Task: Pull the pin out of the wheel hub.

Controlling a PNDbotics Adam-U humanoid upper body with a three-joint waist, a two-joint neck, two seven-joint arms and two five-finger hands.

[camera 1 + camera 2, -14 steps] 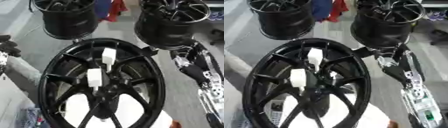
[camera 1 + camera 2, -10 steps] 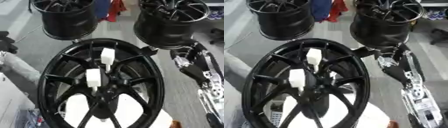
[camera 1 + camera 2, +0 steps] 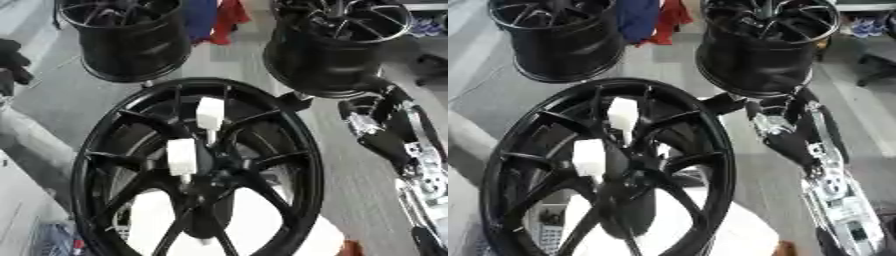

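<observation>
Above a white surface, wheel hub carries two white pins.

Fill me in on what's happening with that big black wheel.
The large black wheel stands in front of the robot with two white pins sticking out near its hub. The right hand is off to the right, clear of the rim; its fingers are too dark to read. The left hand shows only at the far left edge, away from the wheel. Neither hand is on a pin yet. Two more black wheels stand behind.
</observation>
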